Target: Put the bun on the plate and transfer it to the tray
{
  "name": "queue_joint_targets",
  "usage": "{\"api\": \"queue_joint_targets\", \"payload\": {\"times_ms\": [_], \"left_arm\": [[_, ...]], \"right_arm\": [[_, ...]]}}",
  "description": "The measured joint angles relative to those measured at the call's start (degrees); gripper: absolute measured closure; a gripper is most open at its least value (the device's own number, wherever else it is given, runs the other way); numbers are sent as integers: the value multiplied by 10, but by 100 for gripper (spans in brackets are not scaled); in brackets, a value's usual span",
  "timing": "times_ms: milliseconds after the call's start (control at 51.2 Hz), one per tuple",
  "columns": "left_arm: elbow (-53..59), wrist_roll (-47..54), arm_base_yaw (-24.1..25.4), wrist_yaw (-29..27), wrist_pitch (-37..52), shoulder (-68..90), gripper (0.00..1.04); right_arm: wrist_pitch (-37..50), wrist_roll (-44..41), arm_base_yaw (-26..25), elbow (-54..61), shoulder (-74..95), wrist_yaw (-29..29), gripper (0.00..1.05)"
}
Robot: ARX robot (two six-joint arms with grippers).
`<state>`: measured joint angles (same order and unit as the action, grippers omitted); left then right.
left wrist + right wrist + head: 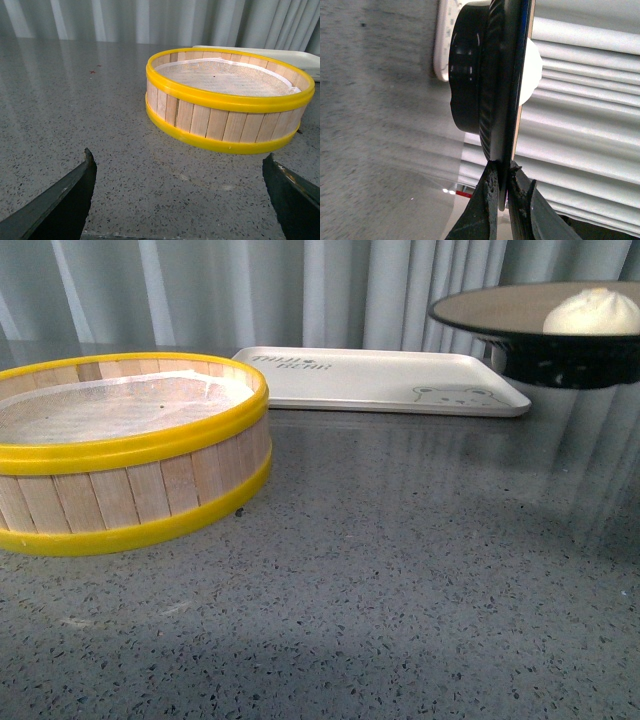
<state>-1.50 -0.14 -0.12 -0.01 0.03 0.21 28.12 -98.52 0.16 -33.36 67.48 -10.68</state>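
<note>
Table: pincer seemingly tight on plate

Front view: plate cut off at R edge, steamer basket at L edge. Base of bun hidden by plate rim. Lettering on tray too blurry to read. R wrist view: bun mostly behind plate.

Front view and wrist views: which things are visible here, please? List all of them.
steamer basket: one, wood with yellow bands, front left
tray: one, white, behind basket, lying flat
plate: one, tan inside with black rim, held in air at right
bun: one, white, on plate
table: one, grey speckled, under everything
curtain: one, pale grey, at back
left tool: one, black, open, near basket
right tool: one, black, shut on plate rim
</note>
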Motion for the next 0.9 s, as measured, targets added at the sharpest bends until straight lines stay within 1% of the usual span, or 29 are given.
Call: {"api": "queue_joint_targets", "payload": {"times_ms": [195,312,644,898], "left_arm": [[0,0,0,0,0,0,7],[0,0,0,0,0,0,7],[0,0,0,0,0,0,7],[0,0,0,0,0,0,7]], "right_arm": [[58,29,-8,-60,76,-20,102],[72,44,-12,-96,117,-28,102],[57,57,-21,-191,216,-66,102],[50,50,-16,-245,280,-68,102]]}}
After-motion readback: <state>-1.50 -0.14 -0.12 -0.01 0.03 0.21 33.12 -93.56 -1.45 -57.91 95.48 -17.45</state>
